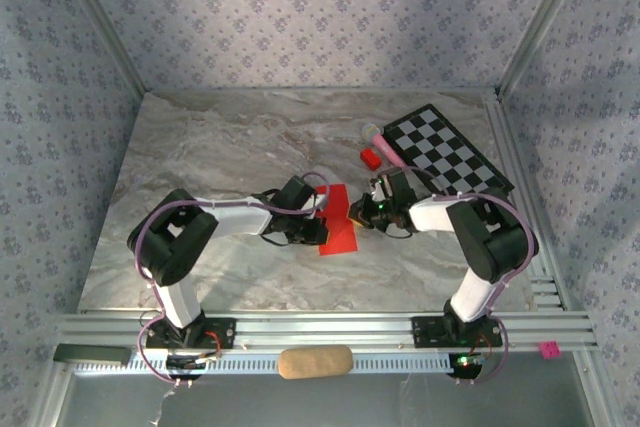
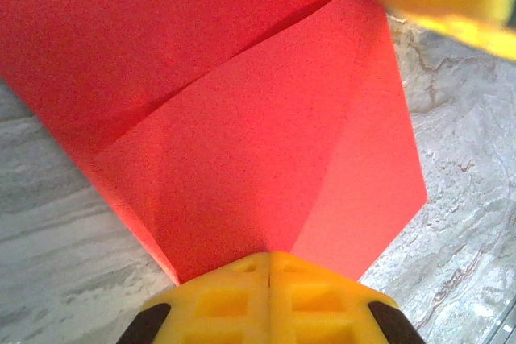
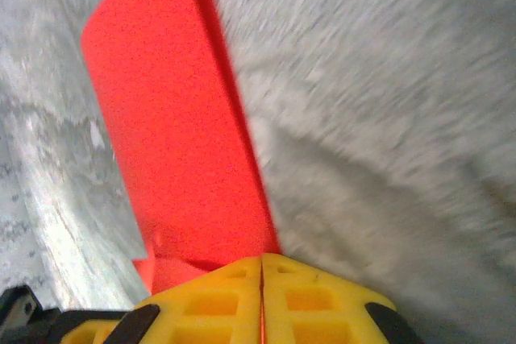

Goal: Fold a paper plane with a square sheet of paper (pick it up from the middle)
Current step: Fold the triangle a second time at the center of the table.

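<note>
On the table [image 1: 200,167], the left gripper [image 2: 270,267] at nine o'clock and right gripper [image 3: 262,271] at three pinch the paper [image 1: 338,227], probably to fold it.

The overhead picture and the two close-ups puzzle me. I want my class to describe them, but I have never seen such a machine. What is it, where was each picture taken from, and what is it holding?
This is a robot with a left arm and a right arm, bolted to the near edge of a marble table. The overhead picture looks down from above and behind them. Each close-up comes from a camera on one wrist, looking along that arm's yellow fingers. The left gripper and the right gripper are both shut on a creased red sheet of paper. A checkered board and a small red block lie farther back.
</note>
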`<control>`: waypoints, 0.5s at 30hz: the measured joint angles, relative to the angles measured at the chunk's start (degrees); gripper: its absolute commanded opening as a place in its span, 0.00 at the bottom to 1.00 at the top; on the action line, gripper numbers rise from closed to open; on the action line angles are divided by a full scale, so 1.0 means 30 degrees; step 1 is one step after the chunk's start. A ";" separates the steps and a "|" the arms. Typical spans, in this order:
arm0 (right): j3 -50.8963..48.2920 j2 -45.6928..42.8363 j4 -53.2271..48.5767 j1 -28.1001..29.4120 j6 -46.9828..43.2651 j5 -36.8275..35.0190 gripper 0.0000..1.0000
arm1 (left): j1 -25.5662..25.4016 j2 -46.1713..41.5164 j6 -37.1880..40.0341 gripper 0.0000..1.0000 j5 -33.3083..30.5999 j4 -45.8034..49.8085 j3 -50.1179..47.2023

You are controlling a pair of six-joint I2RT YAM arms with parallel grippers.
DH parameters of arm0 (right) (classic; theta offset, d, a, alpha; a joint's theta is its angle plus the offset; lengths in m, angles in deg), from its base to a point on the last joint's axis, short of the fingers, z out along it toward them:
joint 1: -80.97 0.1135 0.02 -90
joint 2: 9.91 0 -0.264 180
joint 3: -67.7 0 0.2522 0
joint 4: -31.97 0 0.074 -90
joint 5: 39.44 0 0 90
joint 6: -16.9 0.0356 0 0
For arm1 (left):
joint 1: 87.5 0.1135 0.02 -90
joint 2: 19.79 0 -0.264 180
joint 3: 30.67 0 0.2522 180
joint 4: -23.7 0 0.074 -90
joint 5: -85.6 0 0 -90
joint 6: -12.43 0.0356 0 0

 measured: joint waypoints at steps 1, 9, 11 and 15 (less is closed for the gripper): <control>0.0044 0.0022 -0.0015 -0.0226 0.0000 -0.0036 0.09 | 0.0007 0.0000 0.0000 0.00 0.0007 -0.0080 -0.0036; 0.0255 -0.1268 -0.1464 -0.0474 -0.0357 -0.0619 0.11 | 0.0000 -0.0255 -0.0452 0.05 -0.0109 -0.0153 -0.0138; 0.0335 -0.2339 -0.2339 0.0022 -0.0634 -0.1064 0.12 | 0.0007 -0.0517 -0.0503 0.08 -0.0299 0.0066 -0.0138; 0.0226 -0.4524 -0.3687 0.1151 -0.0860 -0.2215 0.15 | 0.0248 -0.1239 -0.0481 0.10 -0.0430 0.0517 0.0335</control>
